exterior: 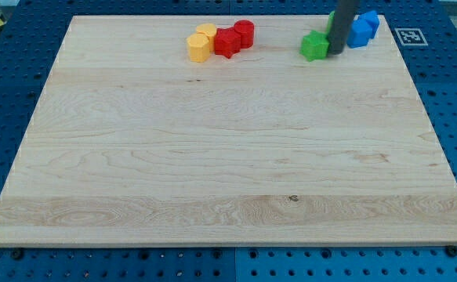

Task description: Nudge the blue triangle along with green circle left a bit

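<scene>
My dark rod comes down from the view's top right, and my tip (335, 52) rests on the board between a green block (314, 46) on its left and a blue block (360, 32) on its right, close to both. A second blue block (370, 21) sits just behind the first, touching it. A sliver of green shows behind the rod at its upper left. The rod hides part of these blocks.
Two yellow blocks (201, 43) and two red blocks (234, 37) sit bunched in a row at the view's top centre. The wooden board (228, 157) lies on a blue perforated table, with a marker tag (411, 36) at top right.
</scene>
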Controlling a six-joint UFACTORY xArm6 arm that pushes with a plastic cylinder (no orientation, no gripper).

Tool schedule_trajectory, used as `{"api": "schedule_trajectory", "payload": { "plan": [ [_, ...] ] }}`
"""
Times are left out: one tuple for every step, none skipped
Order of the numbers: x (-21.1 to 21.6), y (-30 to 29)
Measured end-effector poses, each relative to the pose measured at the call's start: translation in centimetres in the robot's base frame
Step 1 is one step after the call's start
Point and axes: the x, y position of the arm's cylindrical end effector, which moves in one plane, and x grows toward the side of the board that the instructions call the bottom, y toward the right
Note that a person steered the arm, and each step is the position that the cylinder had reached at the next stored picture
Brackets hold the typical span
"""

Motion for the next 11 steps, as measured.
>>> {"api": "schedule_trajectory", "payload": {
  "plan": [
    [0.2, -3.9],
    [0.2, -4.1],
    [0.8, -0.1],
    [2.5, 7.6],
    [3.7, 12.8],
    [-0.2, 16.2],
    [-6.8, 16.6],
    [-9.7, 16.5],
    [-9.8, 16.3],
    [-9.6, 13.6],
    [-9.2, 9.1]
  ]
}}
